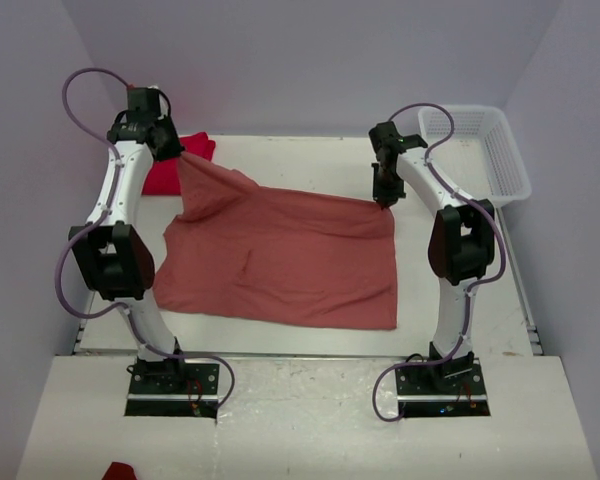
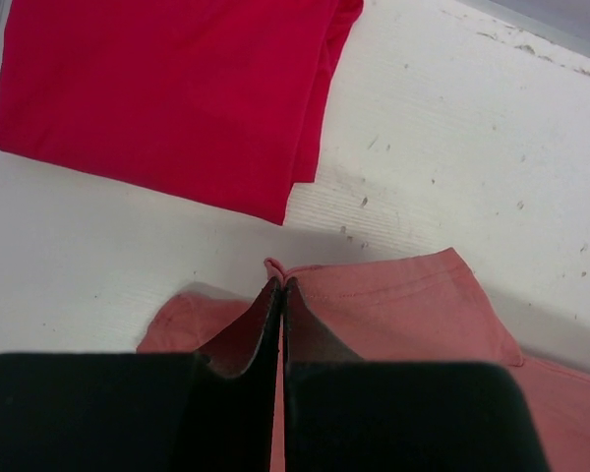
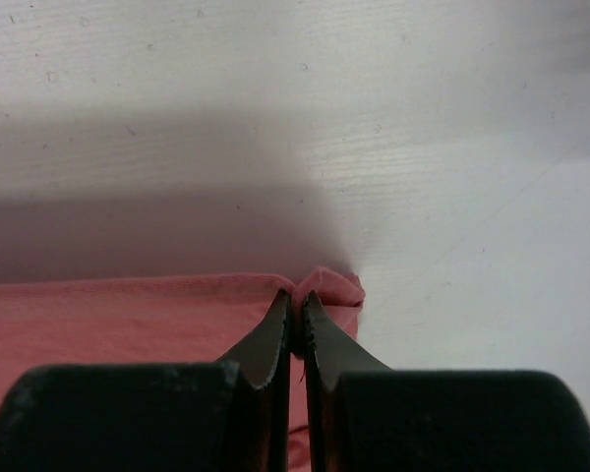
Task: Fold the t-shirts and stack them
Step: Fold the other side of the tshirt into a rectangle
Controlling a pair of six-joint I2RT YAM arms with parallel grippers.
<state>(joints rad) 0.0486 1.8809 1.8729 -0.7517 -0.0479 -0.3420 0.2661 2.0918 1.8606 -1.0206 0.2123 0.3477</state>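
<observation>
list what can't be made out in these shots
- red tee: top view, mostly behind left arm and raised pink tee; left wrist view, cut by top edge
- pink tee's collar: shows in no view
- red scrap: top view, cut by bottom edge, unidentifiable
- basket: top view, left side partly behind right arm

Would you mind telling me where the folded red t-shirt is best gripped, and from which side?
The red t-shirt lies flat and folded, its layered edge facing the middle of the table and exposed. It is likely best to grip that edge, coming down from above and pinching all layers. The pink t-shirt lies close by, so keep clear of it.
</observation>
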